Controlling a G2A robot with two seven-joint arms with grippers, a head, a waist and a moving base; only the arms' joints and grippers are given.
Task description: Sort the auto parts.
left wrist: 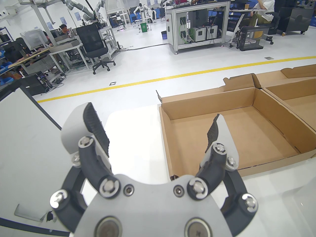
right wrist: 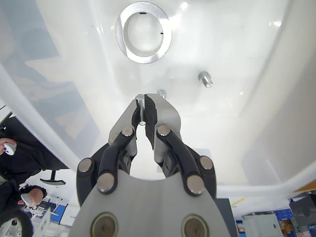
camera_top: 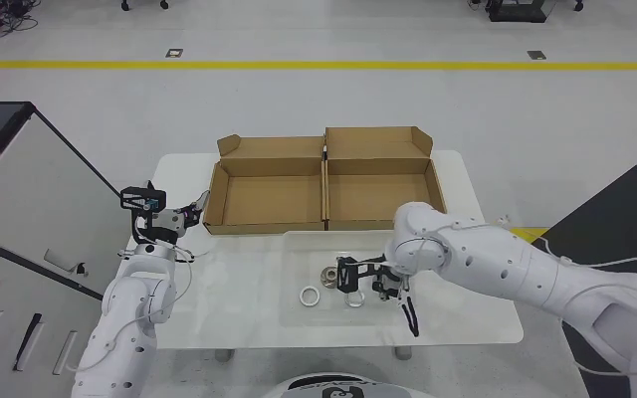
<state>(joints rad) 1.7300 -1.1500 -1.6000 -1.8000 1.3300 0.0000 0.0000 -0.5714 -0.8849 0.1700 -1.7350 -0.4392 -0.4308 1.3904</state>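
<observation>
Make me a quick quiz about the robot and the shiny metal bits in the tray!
1. True or false: the right gripper is shut on a bolt.
2. The left gripper is: A) open, B) shut on a ring, C) shut on a bolt.
3. Fill in: the flat metal ring lies in the white ____.
Key: 1 true. 2 A. 3 tray.

Silver ring (right wrist: 144, 59) flat, short bolt (right wrist: 205, 79) nearby, threaded bolt (right wrist: 141, 110) in tool (right wrist: 142, 99)
</observation>
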